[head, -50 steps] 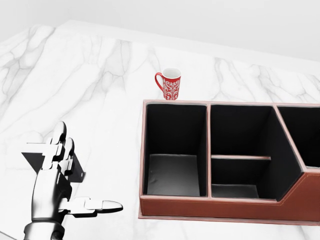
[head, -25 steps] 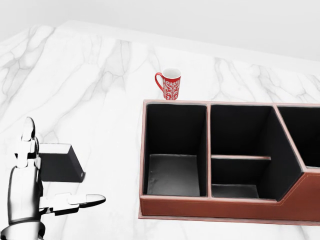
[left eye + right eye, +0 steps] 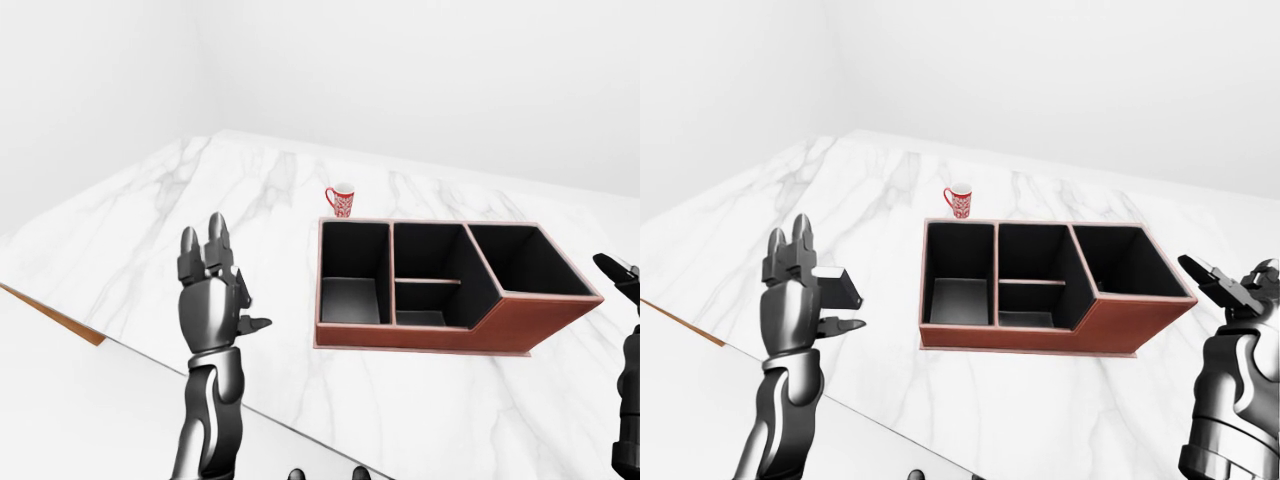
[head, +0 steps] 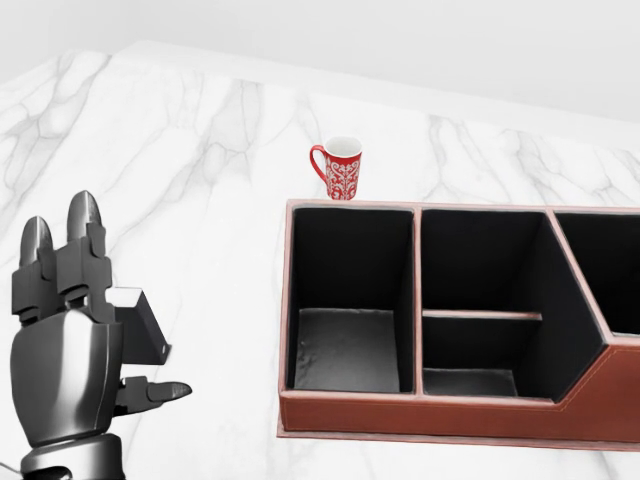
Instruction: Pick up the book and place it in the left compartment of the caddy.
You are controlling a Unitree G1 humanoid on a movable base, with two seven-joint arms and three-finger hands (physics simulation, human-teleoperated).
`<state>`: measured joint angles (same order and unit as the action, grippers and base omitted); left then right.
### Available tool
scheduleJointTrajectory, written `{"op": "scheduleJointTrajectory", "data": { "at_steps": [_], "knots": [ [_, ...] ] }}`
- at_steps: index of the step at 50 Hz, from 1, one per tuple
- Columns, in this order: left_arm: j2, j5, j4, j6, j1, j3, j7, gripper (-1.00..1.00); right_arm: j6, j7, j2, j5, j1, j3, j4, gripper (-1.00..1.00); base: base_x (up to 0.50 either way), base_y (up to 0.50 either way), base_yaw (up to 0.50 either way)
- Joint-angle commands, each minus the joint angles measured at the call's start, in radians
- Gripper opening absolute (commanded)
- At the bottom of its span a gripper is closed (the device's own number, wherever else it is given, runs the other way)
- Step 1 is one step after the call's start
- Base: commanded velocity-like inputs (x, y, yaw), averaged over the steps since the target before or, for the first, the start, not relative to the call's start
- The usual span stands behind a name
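Left hand [image 4: 65,340]: raised upright over the worktop, back of the palm toward the viewer, fingers straight up and spread, thumb jutting to the right — it grips nothing.
Book [image 3: 838,284]: dark, with a pale edge; lies on the marble just beyond and right of the left hand, partly hidden by it in the head view. Contact between them cannot be told.
Caddy [image 4: 440,415]: red-brown with black interior, well to the right of the left hand; its left compartment holds nothing.
Mug [image 4: 340,168]: red-and-white patterned, upright, just beyond the caddy's far left corner.
Right hand [image 3: 1240,300]: at the right edge of the right-eye view, near the caddy's right end — fingers look parted, holding nothing.
Worktop [image 3: 200,200]: white marble with grey veins.
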<state>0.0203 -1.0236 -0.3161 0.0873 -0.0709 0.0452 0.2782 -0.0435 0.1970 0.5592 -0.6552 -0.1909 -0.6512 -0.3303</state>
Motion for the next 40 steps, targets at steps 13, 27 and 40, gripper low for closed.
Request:
{"op": "scheduleJointTrajectory", "data": {
  "at_steps": [13, 27, 40],
  "knots": [
    [-0.01, -0.369, 0.056, 0.0, 0.033, 0.035, 0.006, 1.0, 0.009, -0.005, -0.012, 0.004, 0.013, -0.009, 0.041, 1.0, 0.0, 0.0, 0.0],
    [-0.012, -0.436, 0.085, 0.0, 0.054, 0.051, 0.01, 1.0, 0.006, -0.001, -0.013, 0.01, 0.001, -0.004, 0.032, 1.0, 0.0, 0.0, 0.0],
    [-0.01, -0.411, 0.119, 0.0, 0.061, 0.045, 0.026, 1.0, 0.052, 0.014, -0.007, -0.004, 0.019, -0.026, 0.077, 1.0, 0.0, 0.0, 0.0]
  ]
}}
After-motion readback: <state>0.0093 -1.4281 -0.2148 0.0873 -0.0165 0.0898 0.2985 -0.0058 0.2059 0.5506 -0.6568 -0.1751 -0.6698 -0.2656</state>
